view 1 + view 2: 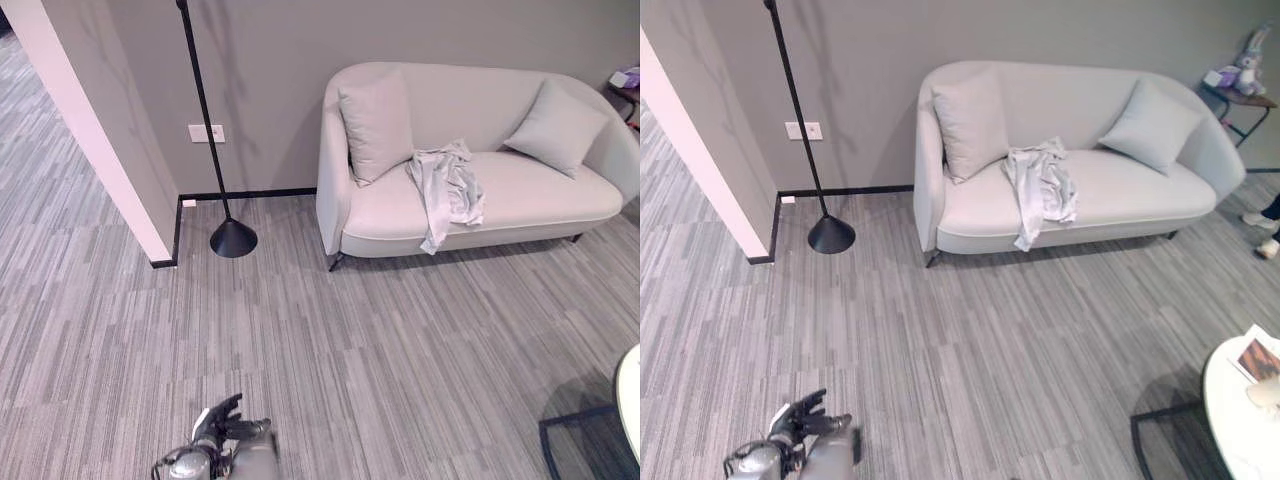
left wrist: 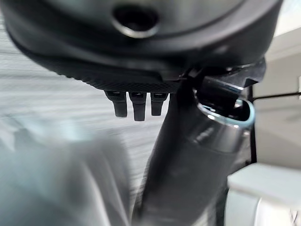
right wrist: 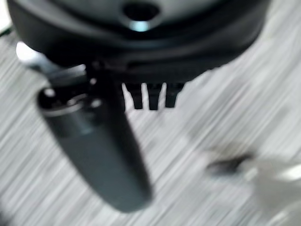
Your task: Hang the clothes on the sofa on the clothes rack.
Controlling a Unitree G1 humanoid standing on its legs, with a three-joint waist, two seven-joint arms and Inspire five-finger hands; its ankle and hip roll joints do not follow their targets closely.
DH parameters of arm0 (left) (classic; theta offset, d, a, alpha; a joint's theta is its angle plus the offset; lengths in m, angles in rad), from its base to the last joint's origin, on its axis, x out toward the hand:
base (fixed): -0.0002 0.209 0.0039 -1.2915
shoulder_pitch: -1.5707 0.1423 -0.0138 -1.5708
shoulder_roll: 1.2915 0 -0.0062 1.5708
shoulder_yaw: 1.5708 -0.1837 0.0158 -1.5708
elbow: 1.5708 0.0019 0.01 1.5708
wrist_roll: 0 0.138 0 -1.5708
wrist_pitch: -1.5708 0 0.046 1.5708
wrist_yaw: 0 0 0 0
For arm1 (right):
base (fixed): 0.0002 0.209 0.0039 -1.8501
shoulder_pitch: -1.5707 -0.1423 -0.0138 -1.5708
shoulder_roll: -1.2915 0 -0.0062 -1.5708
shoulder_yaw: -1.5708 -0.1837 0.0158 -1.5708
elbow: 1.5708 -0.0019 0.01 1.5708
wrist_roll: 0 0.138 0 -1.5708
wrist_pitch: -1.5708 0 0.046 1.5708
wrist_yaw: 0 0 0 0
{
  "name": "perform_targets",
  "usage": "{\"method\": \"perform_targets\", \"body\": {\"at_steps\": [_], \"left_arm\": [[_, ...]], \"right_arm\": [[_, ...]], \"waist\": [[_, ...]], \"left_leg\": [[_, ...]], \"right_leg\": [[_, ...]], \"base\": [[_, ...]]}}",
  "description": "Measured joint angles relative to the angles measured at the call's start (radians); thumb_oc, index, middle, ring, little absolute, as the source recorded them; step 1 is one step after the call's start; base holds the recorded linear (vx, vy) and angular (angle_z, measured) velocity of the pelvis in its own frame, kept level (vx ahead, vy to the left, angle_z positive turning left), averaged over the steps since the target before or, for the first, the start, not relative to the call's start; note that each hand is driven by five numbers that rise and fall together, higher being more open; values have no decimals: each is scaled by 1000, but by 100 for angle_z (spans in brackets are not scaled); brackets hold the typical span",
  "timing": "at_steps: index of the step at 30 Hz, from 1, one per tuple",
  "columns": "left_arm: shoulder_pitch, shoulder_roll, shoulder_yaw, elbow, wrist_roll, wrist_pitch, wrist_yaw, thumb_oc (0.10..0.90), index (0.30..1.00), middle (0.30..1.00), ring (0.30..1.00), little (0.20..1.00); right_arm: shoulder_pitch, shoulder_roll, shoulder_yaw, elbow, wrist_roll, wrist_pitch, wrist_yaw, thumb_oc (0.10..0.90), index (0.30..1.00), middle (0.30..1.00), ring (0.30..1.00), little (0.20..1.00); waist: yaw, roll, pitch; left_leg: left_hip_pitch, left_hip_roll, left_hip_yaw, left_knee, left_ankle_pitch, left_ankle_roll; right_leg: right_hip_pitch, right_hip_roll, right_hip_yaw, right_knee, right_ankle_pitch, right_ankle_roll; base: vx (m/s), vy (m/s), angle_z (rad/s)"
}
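clothes on sofa | left hand fingers well apart, empty

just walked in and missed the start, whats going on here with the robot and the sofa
Nothing is being handled yet. A crumpled light grey garment lies on the seat of the pale sofa, between two cushions, one end trailing over the front edge. The robot stands back across the carpet, well short of it. Its left hand shows low in the head view, fingers relaxed and holding nothing; its right hand hangs over the floor, also holding nothing. A black pole on a round base stands by the wall.
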Motion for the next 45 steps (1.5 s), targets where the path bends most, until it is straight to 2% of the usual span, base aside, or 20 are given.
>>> {"method": "perform_targets", "body": {"at_steps": [1,3,4,6,7,8,10,13,16,17,20,23,26,29,32,35,37,40,43,45], "left_arm": [[-3,-20,-9,55,0,-9,-12,800,900,900,900,900],[116,-58,107,159,-15,21,-16,800,900,900,900,900],[149,-66,146,234,-16,37,-16,800,900,900,900,900],[93,-42,224,302,-29,72,-18,800,900,900,900,900],[91,-35,236,300,-39,80,-25,800,900,900,900,900],[126,-43,253,300,-40,87,-23,800,900,900,900,900],[127,-27,261,291,-40,107,-17,800,900,900,900,900],[103,1,200,213,-28,85,-18,800,900,900,900,900],[63,-5,114,149,-9,59,-17,800,900,900,900,900],[58,-11,107,149,-9,50,-17,800,900,900,900,900],[26,-18,76,191,25,51,-15,800,900,900,900,900],[40,-19,79,201,29,42,1,800,900,900,900,900],[106,-40,102,236,29,45,3,800,900,900,900,900],[154,-35,107,244,28,53,6,800,900,900,900,900],[177,-20,108,244,27,56,25,800,900,900,900,900],[175,-23,114,229,27,55,27,800,900,900,900,900],[162,-24,135,225,26,49,51,800,900,900,900,900],[140,-33,147,222,12,31,62,800,900,900,900,900],[132,-13,182,203,-17,23,68,800,900,900,900,900],[130,-30,184,200,-16,22,68,800,900,900,900,900]], "right_arm": [[-4,-17,65,-14,-15,-1,0,800,900,900,900,900],[3,18,69,-16,-68,-11,30,800,900,900,900,900],[24,42,72,-18,-70,-14,33,800,900,900,900,900],[41,105,83,0,-104,15,35,800,900,900,900,900],[46,122,92,26,-116,13,40,800,900,900,900,900],[64,114,100,21,-122,22,45,800,900,900,900,900],[66,112,122,0,-166,13,49,800,900,900,900,900],[92,89,118,-52,-179,2,50,800,900,900,900,900],[138,69,78,-61,-178,-3,46,800,900,900,900,900],[136,55,79,-63,-179,-9,44,800,900,900,900,900],[56,46,72,46,-183,12,47,800,900,900,900,900],[67,67,42,26,-180,11,23,800,900,900,900,900],[76,56,2,22,-181,-7,0,800,900,900,900,900],[92,58,14,15,-183,-6,4,800,900,900,900,900],[97,76,117,-12,-218,13,9,800,900,900,900,900],[70,96,144,-49,-249,12,9,800,900,900,900,900],[45,99,239,-110,-308,6,12,800,900,900,900,900],[19,79,277,-125,-341,4,1,800,900,900,900,900],[19,67,300,-188,-361,-14,-1,800,900,900,900,900],[38,25,318,-197,-367,-26,-6,800,900,900,900,900]], "waist": [[16,49,-6],[48,155,-34],[18,177,-54],[-14,65,-14],[-5,16,0],[11,37,-16],[-14,20,-18],[-41,25,-23],[-51,69,-41],[-60,98,-50],[-33,109,-71],[-29,109,-79],[-22,97,-92],[-5,79,-99],[3,58,-108],[12,53,-103],[15,73,-96],[25,94,-86],[26,59,-68],[9,94,-56]], "left_leg": [[20,-21,-32,-292,10,-20],[60,24,-99,-201,-135,-38],[92,24,-131,-217,10,-53],[194,-26,-43,-362,41,-101],[162,-30,-34,-55,-30,55],[246,27,-36,-20,-129,101],[373,23,-28,-147,-113,97],[544,18,-38,-391,-44,114],[637,13,-19,-548,-32,115],[660,6,-10,-546,22,132],[696,-13,-41,-550,-9,133],[703,-34,-106,-551,-4,135],[714,-69,-165,-503,-55,108],[698,-61,-207,-449,-103,89],[686,2,-270,-421,-133,36],[653,90,-262,-396,-154,-29],[640,240,-262,-401,-121,-106],[628,343,-272,-387,-35,-158],[557,406,-254,-319,96,-150],[499,432,-155,-319,240,-122]], "right_leg": [[55,0,-13,-22,-41,17],[195,30,117,-53,-79,95],[231,42,95,-17,-116,149],[64,49,85,232,-194,93],[42,5,72,297,-159,117],[50,28,81,360,-135,191],[-68,-9,64,656,-17,302],[-221,-47,-83,864,-6,321],[-273,-110,-251,656,-10,231],[-283,-129,-235,546,-7,231],[-260,-161,-243,343,31,204],[-227,-218,-147,119,175,277],[-222,-369,-15,104,348,349],[-192,-399,46,112,420,372],[-157,-306,137,82,363,377],[-140,-218,101,62,257,371],[-121,-75,-6,24,189,281],[-120,43,-23,36,159,201],[-97,115,-47,-21,183,111],[-85,177,-97,-27,178,45]], "base": [[277,47,-149],[328,52,-184],[385,74,-55],[389,105,34],[361,120,-36],[323,127,-83],[177,103,-59],[204,67,9],[146,-62,21],[119,-151,18],[159,-173,22],[142,-253,76],[138,-417,69],[116,-447,55],[80,-418,44],[29,-560,-3],[-6,-524,2],[-20,-391,16],[-3,-354,6],[-62,-528,78]]}}
